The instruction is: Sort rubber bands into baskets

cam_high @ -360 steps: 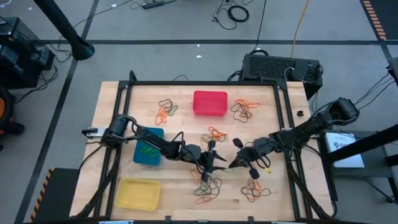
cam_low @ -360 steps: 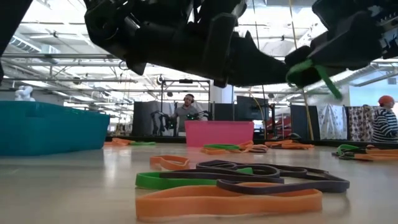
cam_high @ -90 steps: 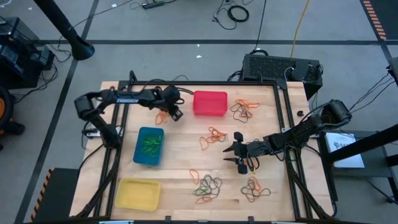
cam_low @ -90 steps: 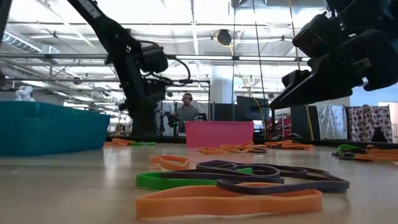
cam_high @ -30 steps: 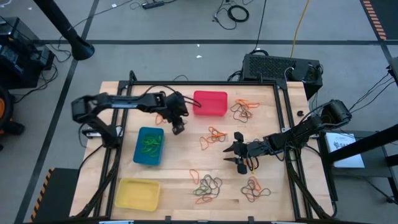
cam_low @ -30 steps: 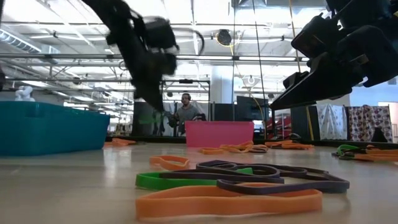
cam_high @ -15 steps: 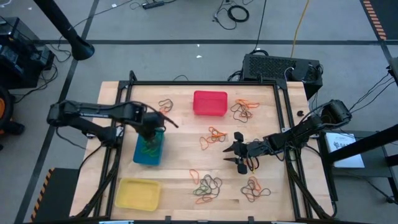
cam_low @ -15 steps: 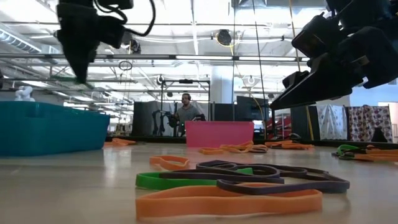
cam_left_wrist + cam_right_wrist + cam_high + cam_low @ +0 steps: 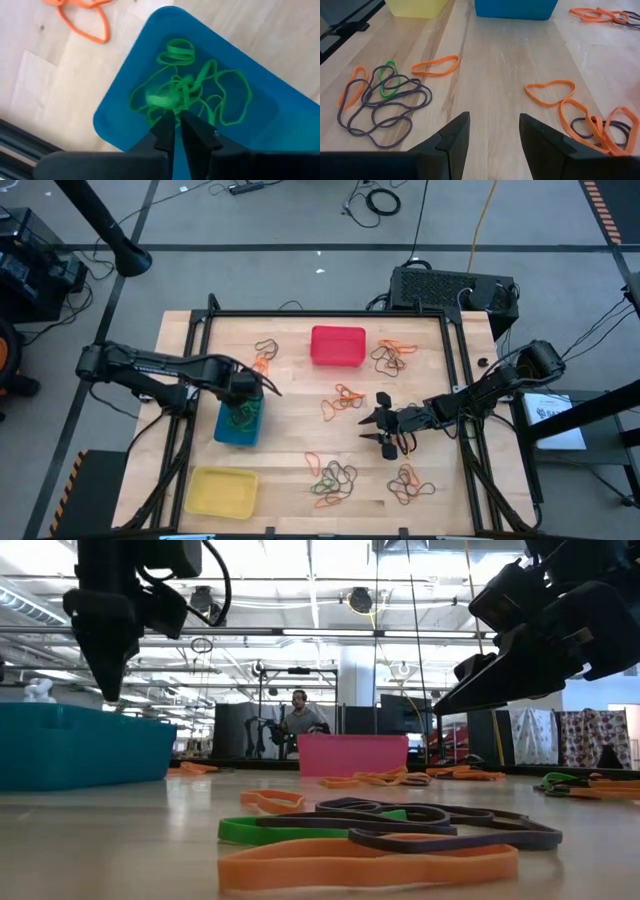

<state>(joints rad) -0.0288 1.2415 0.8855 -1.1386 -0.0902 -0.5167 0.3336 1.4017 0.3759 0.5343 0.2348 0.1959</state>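
Note:
My left gripper [image 9: 243, 402] [image 9: 107, 692] points straight down over the blue basket [image 9: 224, 432] [image 9: 260, 120]. Its fingers [image 9: 176, 120] stand a narrow gap apart with nothing between them. A blurred green rubber band [image 9: 159, 100] shows just beyond the fingertips, above the several green bands [image 9: 205, 82] lying on the basket's floor. My right gripper [image 9: 371, 428] [image 9: 492, 125] hangs open and slanting down over the table's middle right, holding nothing. The red basket [image 9: 337, 346] stands at the far middle. The yellow basket [image 9: 221, 490] stands at the near left.
Loose orange, green and dark bands lie in heaps on the wood: near the front [image 9: 335, 478] [image 9: 385, 100], at the front right [image 9: 410, 485], mid-table [image 9: 345, 395], right of the red basket [image 9: 390, 355] and left of it [image 9: 268, 355]. A black frame [image 9: 330, 314] rims the table.
My left gripper has swung from mid-table toward the table's left and far edges, coming over the blue basket. It has tipped until it points straight down. My right gripper has opened partway and moved a little lower.

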